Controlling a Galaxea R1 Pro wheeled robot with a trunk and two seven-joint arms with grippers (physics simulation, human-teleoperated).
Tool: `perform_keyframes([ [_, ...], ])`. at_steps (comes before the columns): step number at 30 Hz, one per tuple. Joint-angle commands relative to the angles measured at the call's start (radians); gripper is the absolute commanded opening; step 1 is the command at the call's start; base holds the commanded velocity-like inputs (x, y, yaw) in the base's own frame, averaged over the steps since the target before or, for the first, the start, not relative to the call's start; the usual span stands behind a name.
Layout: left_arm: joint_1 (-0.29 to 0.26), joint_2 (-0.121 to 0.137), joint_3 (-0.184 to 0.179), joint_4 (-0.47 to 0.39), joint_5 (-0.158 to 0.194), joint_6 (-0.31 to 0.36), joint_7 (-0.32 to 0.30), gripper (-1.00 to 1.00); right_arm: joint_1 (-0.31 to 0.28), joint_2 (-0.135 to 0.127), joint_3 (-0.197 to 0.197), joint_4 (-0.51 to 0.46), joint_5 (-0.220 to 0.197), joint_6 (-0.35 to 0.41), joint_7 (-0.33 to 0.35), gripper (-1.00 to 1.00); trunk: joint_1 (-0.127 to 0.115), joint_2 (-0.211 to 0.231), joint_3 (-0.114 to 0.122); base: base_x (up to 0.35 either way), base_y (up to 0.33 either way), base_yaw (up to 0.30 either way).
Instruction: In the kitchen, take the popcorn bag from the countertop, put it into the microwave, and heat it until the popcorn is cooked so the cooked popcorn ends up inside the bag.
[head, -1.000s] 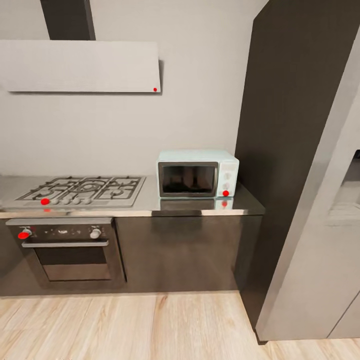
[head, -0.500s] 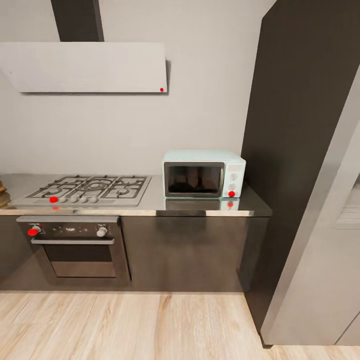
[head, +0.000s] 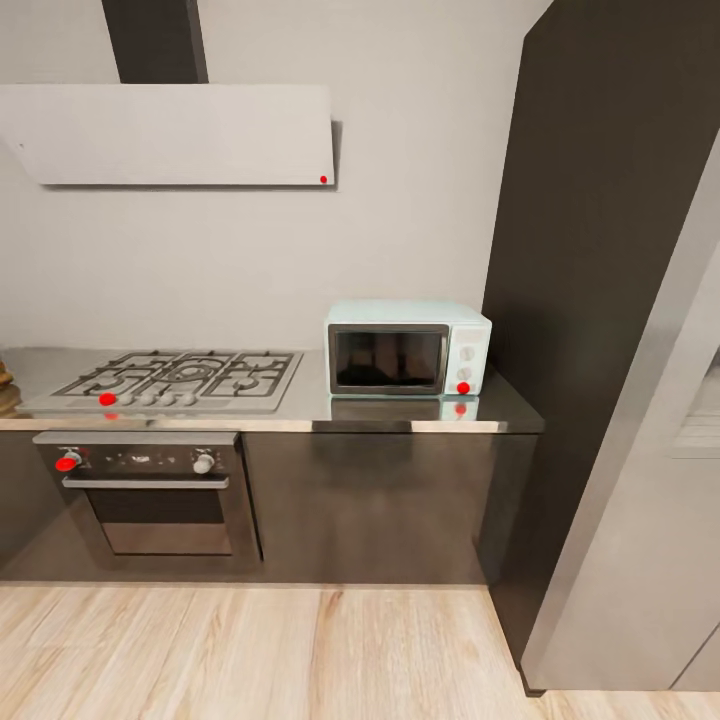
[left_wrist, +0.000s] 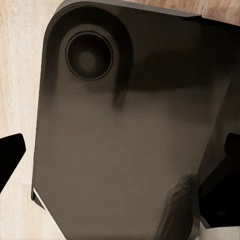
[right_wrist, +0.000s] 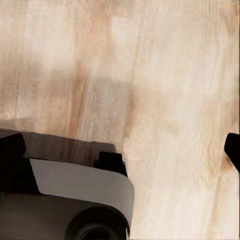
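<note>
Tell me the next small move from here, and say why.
Probably turn the view and base leftward along the countertop. The microwave stands with its door shut beside the gas hob, but only a sliver of a tan-brown thing, perhaps the popcorn bag, shows at the picture's left edge, too cut off to tell.

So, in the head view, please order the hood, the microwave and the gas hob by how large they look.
1. Hood, clearly largest.
2. Gas hob and microwave look alike; the hob lies foreshortened, so I do not rank them.
</note>
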Motion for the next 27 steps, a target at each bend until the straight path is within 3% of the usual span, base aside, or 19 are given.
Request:
perform_keyframes([
  [1,0.0,0.0,0.001,-0.001,0.006,-0.001,0.001,1.0,0.0,0.001,0.0,-0.062,0.01,0.035,-0.005,1.0,0.0,-0.001,-0.001,0.0,0.0,0.0],
  [4,0.0,0.0,0.001,-0.001,0.006,0.0,0.001,1.0,-0.021,0.004,-0.001,-0.196,0.012,0.118,-0.02,1.0,0.0,-0.001,-0.001,0.0,0.0,0.0],
  [6,0.0,0.0,0.001,-0.001,0.006,0.0,0.001,1.0,-0.093,0.011,-0.001,-0.236,0.011,0.182,-0.025,1.0,0.0,-0.001,-0.001,0.0,0.0,0.0],
  [9,0.0,0.0,0.0,-0.001,0.005,0.0,0.0,1.0,-0.222,0.059,-0.001,-0.254,0.01,0.269,-0.027,1.0,0.0,-0.001,-0.001,0.0,0.0,0.0],
  [10,0.0,0.0,0.0,-0.001,0.005,0.0,-0.001,1.0,-0.288,0.086,-0.001,-0.257,0.011,0.297,-0.027,1.0,0.0,-0.001,-0.001,0.0,0.0,0.0],
  [14,0.0,0.0,-0.001,-0.001,0.005,0.0,-0.001,1.0,-0.398,0.114,-0.001,-0.291,0.01,0.349,-0.025,1.0,0.0,-0.001,-0.001,0.0,0.0,0.0],
  [16,0.0,0.0,0.0,-0.001,0.005,0.0,-0.001,1.0,-0.426,0.134,-0.001,-0.38,0.01,0.426,-0.027,1.0,0.0,-0.001,-0.001,0.0,0.0,0.0],
  [21,0.0,0.0,-0.001,-0.001,0.005,0.0,-0.001,1.0,-0.453,0.147,0.0,-0.76,0.012,0.649,-0.071,1.0,0.0,-0.001,-0.001,0.0,0.0,0.0],
  [23,0.0,0.0,-0.001,-0.001,0.005,0.0,-0.001,1.0,-0.49,0.149,0.0,-0.819,0.012,0.702,-0.083,1.0,0.0,-0.001,-0.001,0.0,0.0,0.0],
  [27,0.0,0.0,-0.001,-0.001,0.005,-0.001,-0.001,1.0,-0.682,0.162,-0.001,-0.831,0.0,0.745,-0.109,1.0,0.0,-0.001,-0.001,0.0,0.0,0.0],
])
